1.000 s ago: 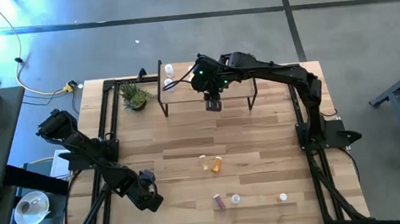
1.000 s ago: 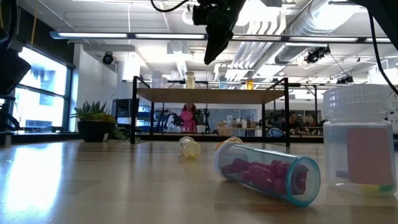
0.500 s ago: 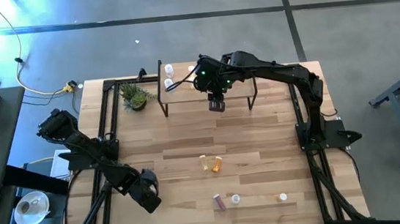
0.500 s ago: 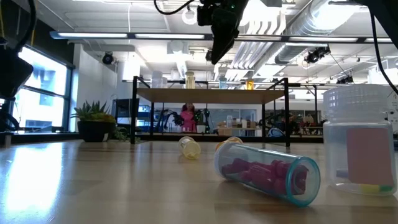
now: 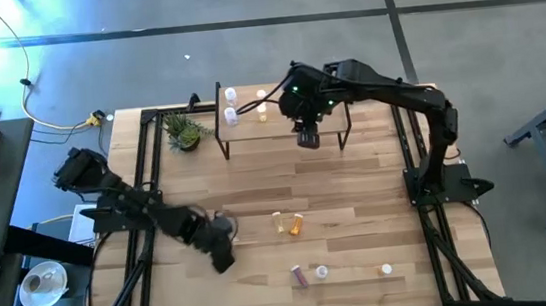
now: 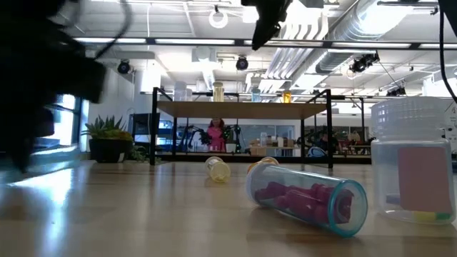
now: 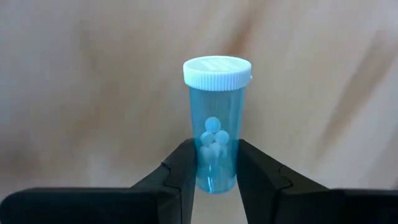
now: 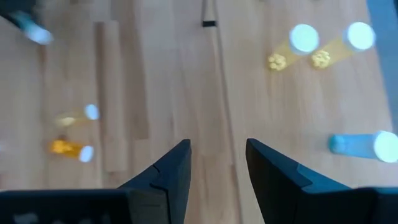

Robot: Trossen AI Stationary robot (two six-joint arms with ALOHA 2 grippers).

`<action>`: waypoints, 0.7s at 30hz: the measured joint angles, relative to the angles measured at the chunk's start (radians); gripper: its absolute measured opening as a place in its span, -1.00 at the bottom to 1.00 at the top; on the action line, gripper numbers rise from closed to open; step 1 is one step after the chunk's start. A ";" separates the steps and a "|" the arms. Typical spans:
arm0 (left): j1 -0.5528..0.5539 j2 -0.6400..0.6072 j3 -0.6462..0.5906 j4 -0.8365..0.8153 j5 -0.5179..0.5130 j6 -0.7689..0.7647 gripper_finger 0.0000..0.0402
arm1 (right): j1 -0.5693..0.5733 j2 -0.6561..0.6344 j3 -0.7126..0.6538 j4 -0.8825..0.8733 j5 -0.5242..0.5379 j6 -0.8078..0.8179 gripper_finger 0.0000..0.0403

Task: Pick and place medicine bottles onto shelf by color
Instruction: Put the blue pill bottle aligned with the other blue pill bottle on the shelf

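Observation:
A blue medicine bottle (image 7: pixel 216 124) with a white cap and pale pills inside stands between the fingers of my left gripper (image 7: pixel 216 155), which is shut on it. In the high view that gripper (image 5: pixel 224 248) is over the table's near left part. My right gripper (image 5: pixel 308 140) hangs open above the near edge of the shelf (image 5: pixel 250 125), nothing between its fingers (image 8: pixel 180 168). Several bottles stand on the shelf: white ones (image 5: pixel 230 95), yellow ones (image 8: pixel 292 46) and a blue one (image 8: pixel 364 144). Yellow (image 5: pixel 279 221), orange (image 5: pixel 296 224), purple (image 5: pixel 299 276) and clear (image 5: pixel 321 271) bottles are on the table. My left gripper pinches the blue bottle's body near its bottom end (image 7: pixel 216 171) between its two fingers (image 7: pixel 183 168), one on each side. The capped end (image 7: pixel 217 70) points away from the fingers. The tabletop behind is blurred, so I cannot tell whether the bottle is clear of it.
A small potted plant (image 5: pixel 185 131) stands left of the shelf. In the low view the purple bottle (image 6: pixel 307 196) lies on its side and the clear one (image 6: pixel 414 164) stands upright close to the near edge. Black frame rails (image 5: pixel 145 175) run along both table sides.
My left gripper has swung toward the table's right edge, nearer the middle, and its arm now fills the left of the low view as a blur. My right gripper has risen and shifted toward the table's right edge along the shelf front.

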 joint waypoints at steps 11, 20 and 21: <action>0.243 -0.005 0.001 0.456 -0.081 0.472 -0.57 | 0.022 -0.015 0.000 -0.042 -0.162 0.000 -0.28; 0.369 -0.006 0.002 0.730 -0.072 0.765 -0.56 | 0.078 -0.014 0.000 -0.018 -0.210 -0.031 -0.28; 0.378 -0.006 0.002 0.750 -0.072 0.796 -0.56 | 0.086 -0.014 0.000 -0.010 -0.210 -0.029 -0.28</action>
